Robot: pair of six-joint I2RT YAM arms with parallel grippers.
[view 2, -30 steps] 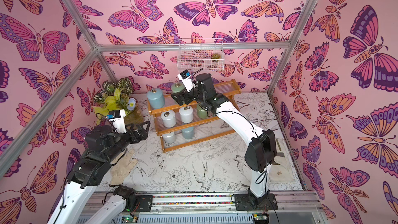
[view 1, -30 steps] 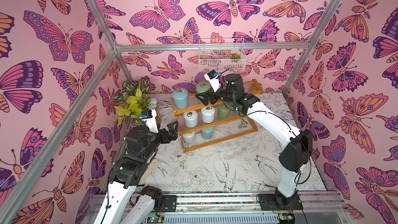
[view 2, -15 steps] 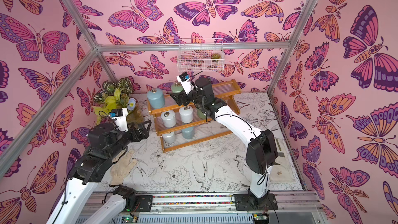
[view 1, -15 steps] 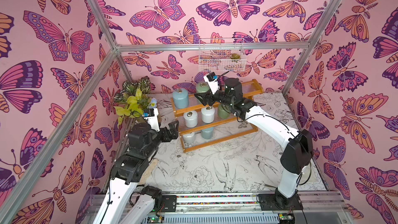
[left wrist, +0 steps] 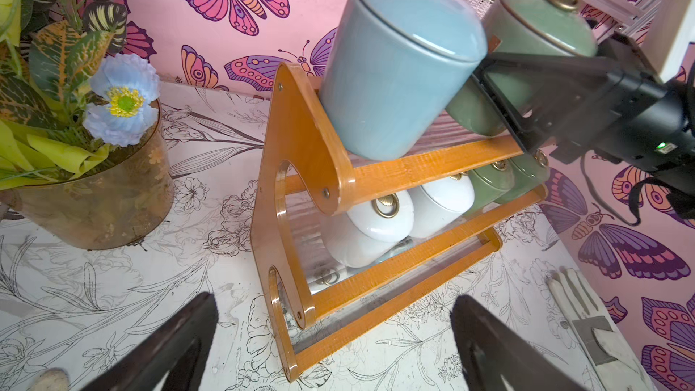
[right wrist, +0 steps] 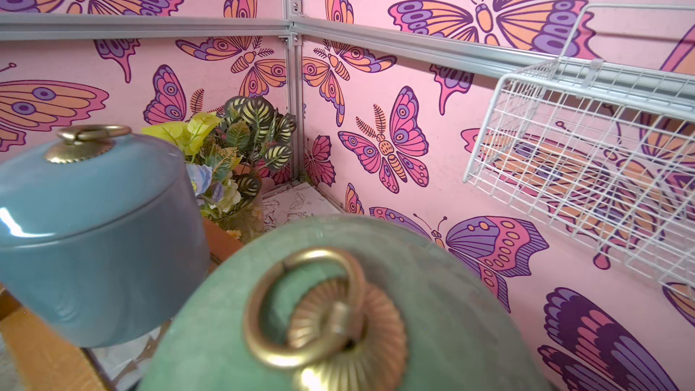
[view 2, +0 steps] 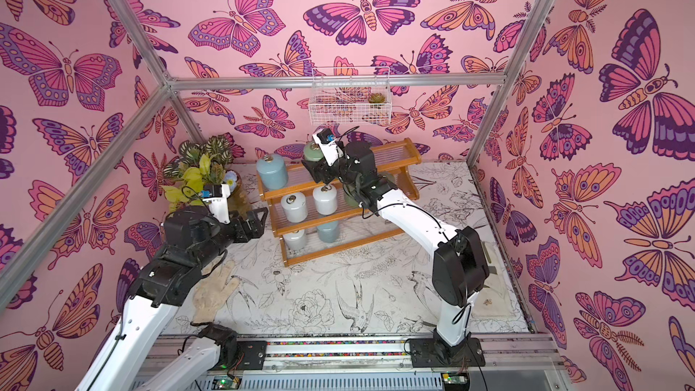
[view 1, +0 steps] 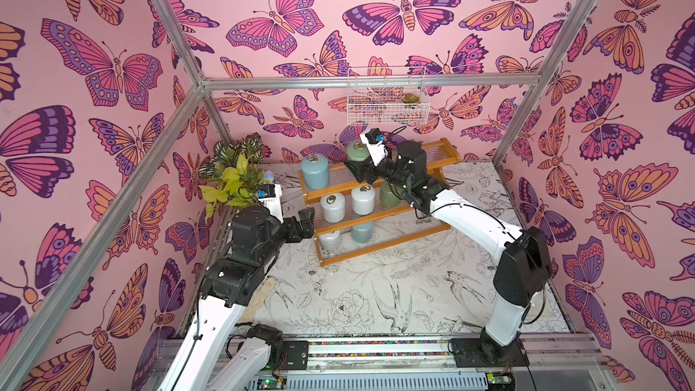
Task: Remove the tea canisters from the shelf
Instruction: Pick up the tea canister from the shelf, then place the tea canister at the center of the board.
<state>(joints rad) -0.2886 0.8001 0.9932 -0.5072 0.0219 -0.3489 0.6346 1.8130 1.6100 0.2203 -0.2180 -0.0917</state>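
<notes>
Left to right. Noted the glass vase (view 1: 233,182) of leaves outboard of the left fingers (view 1: 308,218); not part of the job. Found the left fingers spread wide, holding nothing, hanging above the table (view 1: 357,295), tips near the shelf (left wrist: 301,137) end frame but apart from it. Counted eight tea canisters (view 1: 363,199), all at the shelf. Ahead of the left fingers, on the top tier, the light blue canister (view 1: 314,171); lower down, two white canisters (view 1: 332,208) on the middle tier, with two more green canisters (left wrist: 489,182) further along. On the lowest tier, a third white canister (view 1: 330,239) and a second blue canister (view 1: 361,232). Found the right fingers (view 1: 356,174) closed on the sage green canister (view 1: 355,150), clamped across the body below the lid, with the brass ring pull (right wrist: 304,306) standing clear above the fingers. Near finger flat on the wall in the left wrist view; far finger hidden. Cannot tell whether lifted clear of the top tier. Light blue canister just beside the right fingers on the left-arm side, close but apart. Judged handling: glazed ceramic, so rigid, slick, breakable, fairly heavy for its size; lid probably loose, likely to slide off if tipped. Best hold judged to be the straight wall below the lid seam, not the dome, not the ring. Advise keeping it upright and lifting straight before drawing back, to avoid knocking the blue neighbour. Ribbed plastic tier probably slippery too.
</notes>
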